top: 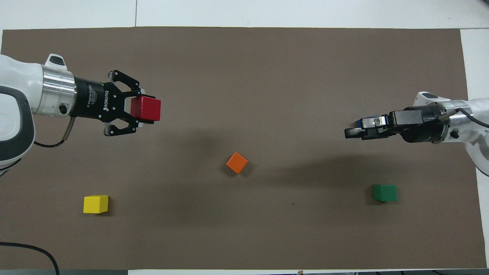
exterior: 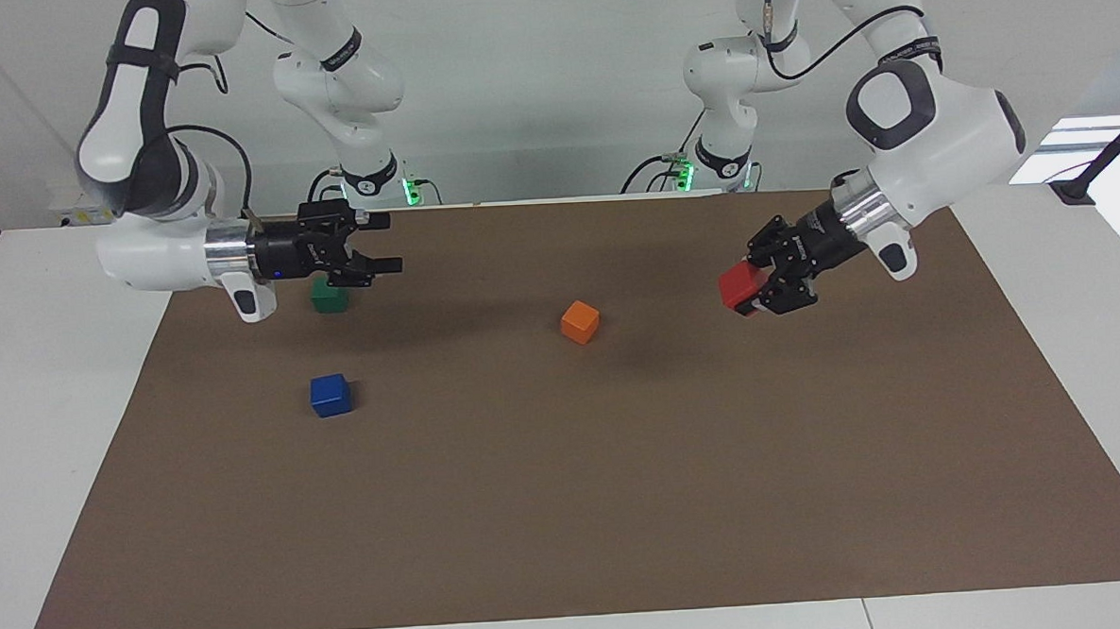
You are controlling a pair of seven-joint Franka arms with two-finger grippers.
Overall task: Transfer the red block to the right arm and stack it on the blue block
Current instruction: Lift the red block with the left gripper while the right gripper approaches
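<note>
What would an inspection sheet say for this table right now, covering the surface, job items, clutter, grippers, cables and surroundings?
Surface: brown mat on a white table.
Job's things: red block held in the air; blue block on the mat, nothing on it.
Clutter: orange block mid-mat; green block nearer the robots than the blue one; yellow block on the left arm's side of the mat.
Grippers: left gripper shut on the red block; right gripper open, empty, over the mat near the blue block.
Cables: black leads along both arms.
Surroundings: white wall.

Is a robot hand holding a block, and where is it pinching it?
Yes. The left gripper pinches the red block by two opposite sides.
</note>
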